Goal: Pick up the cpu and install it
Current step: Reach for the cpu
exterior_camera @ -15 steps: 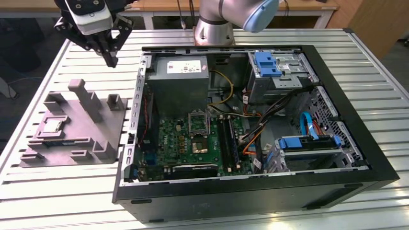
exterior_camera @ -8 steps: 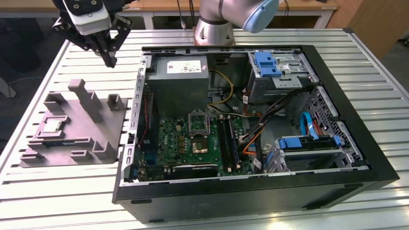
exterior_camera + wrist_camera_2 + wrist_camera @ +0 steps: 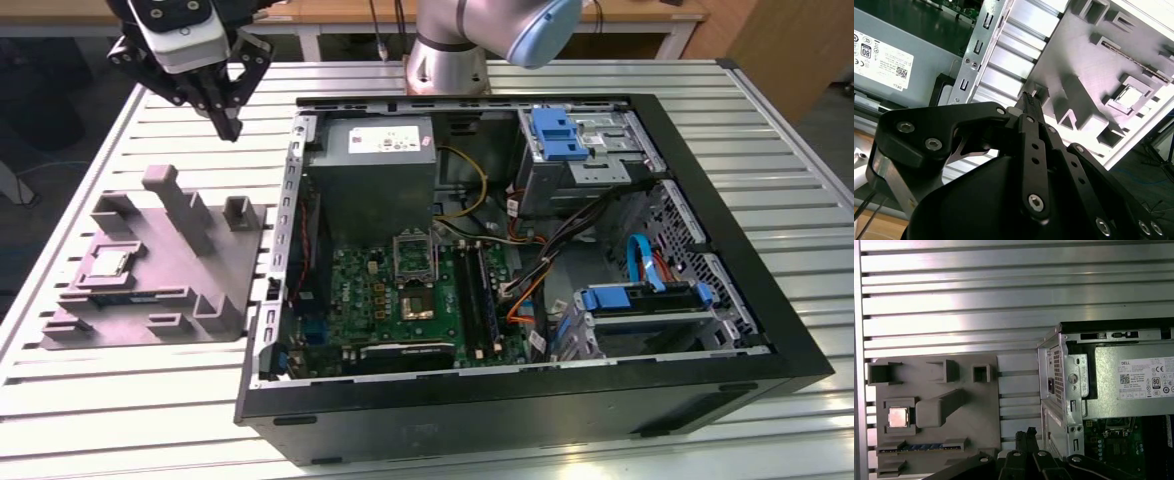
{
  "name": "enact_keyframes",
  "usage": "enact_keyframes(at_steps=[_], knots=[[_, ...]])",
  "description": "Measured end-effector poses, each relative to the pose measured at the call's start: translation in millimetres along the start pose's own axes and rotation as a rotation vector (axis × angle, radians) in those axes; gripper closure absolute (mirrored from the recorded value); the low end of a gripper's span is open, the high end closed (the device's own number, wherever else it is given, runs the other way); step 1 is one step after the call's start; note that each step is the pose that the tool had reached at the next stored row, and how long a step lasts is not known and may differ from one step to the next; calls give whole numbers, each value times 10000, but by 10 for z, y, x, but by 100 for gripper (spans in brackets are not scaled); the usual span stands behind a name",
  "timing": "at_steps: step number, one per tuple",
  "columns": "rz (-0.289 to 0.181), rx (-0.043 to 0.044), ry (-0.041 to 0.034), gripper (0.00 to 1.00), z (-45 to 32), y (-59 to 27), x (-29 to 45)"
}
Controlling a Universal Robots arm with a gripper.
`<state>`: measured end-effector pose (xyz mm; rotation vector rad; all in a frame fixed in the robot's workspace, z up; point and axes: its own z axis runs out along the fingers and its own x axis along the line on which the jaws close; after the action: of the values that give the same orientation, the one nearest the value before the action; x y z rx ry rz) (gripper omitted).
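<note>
Slatted aluminium table [image 3: 160, 400] is recorded as the work surface, carrying an open computer case [image 3: 534, 400] and, at the exterior view's left, a grey plastic holder block [image 3: 200, 260]. The cpu [image 3: 107, 263] is seated flat in a square recess of that block, well apart from the socket frame [image 3: 414, 255] on the motherboard.

The cpu is judged light, rigid and fragile on its underside. A hold by two opposite edges is judged safest. It is seen as a small square chip with a silver-grey top and a pale rim.

The gripper [image 3: 230, 128] is held above the table between block and case, jaws drawn together on nothing.
</note>
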<state>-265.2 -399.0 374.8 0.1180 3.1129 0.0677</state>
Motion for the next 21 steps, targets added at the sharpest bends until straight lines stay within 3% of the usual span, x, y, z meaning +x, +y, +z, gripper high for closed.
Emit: enact_keyframes(at_steps=[21], knots=[[0, 0, 0, 89, 4, -9, 123]])
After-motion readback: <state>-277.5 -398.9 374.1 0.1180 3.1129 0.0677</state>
